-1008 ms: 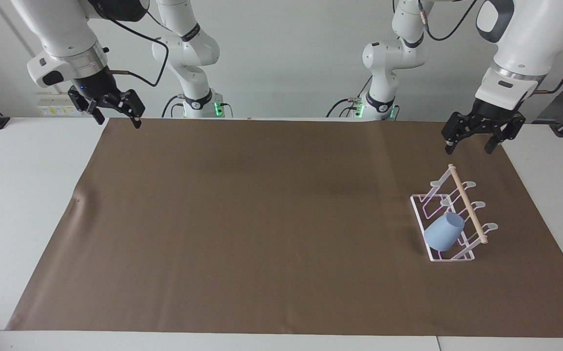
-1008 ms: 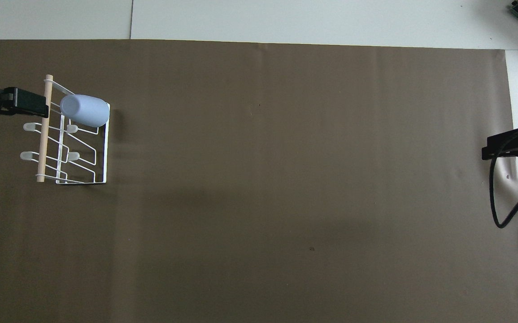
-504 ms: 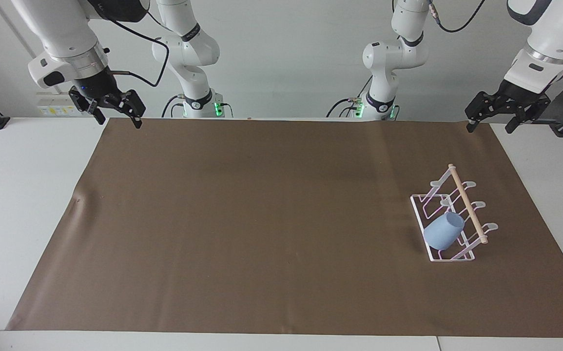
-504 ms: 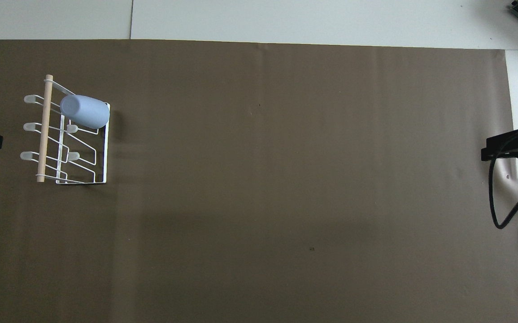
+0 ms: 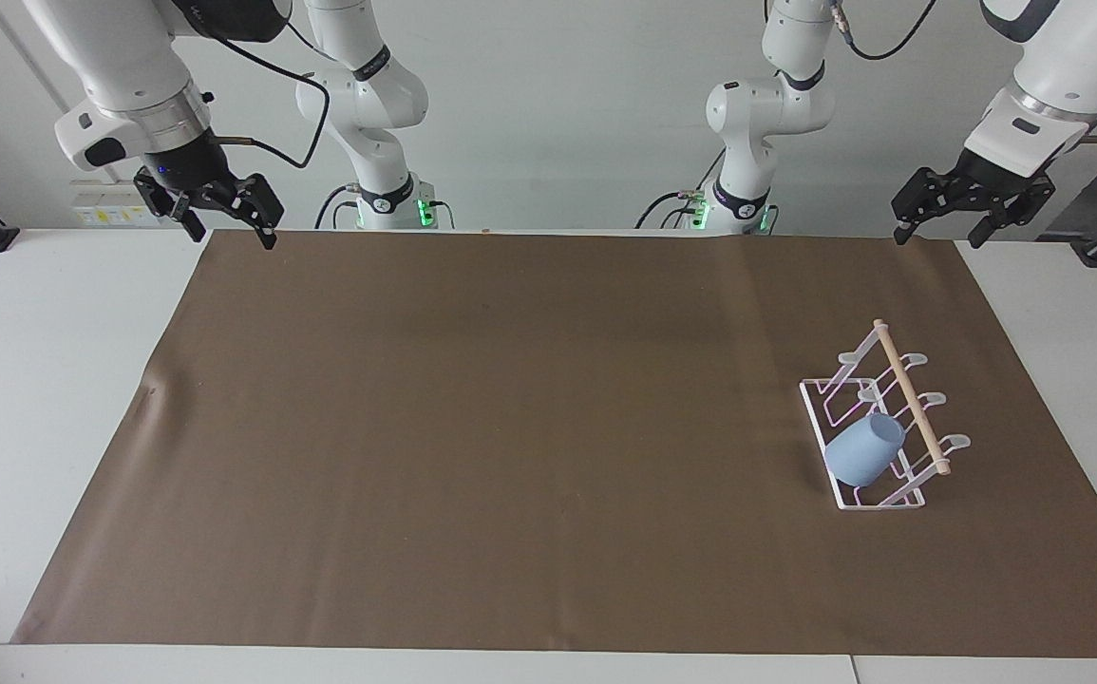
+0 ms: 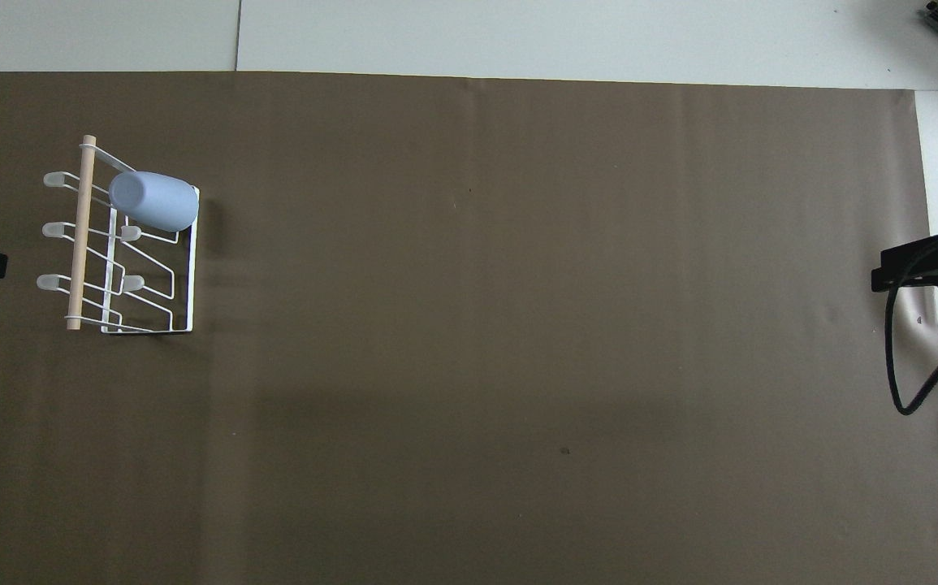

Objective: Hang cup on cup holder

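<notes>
Since the cup (image 5: 863,461) already sits mouth-down on a prong of the cup holder (image 5: 883,423), both the left tool (image 5: 973,199) and right tool (image 5: 216,211) hang empty, fingers spread, well apart from the holder, apparently finished.

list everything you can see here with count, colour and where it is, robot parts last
cup: 1, light blue, hung tilted on a prong of the cup holder, at the holder's end farther from the robots
cup holder: 1, white wire with a light wooden dowel on top, on the mat toward the left arm's end of the table
mat: 1, brown, covering most of the table
table: 1, white, under the mat
left gripper: 1, black, open, raised by the mat's edge at its own end, holding nothing
right gripper: 1, black, open, raised over the mat's edge at its own end, waiting
</notes>
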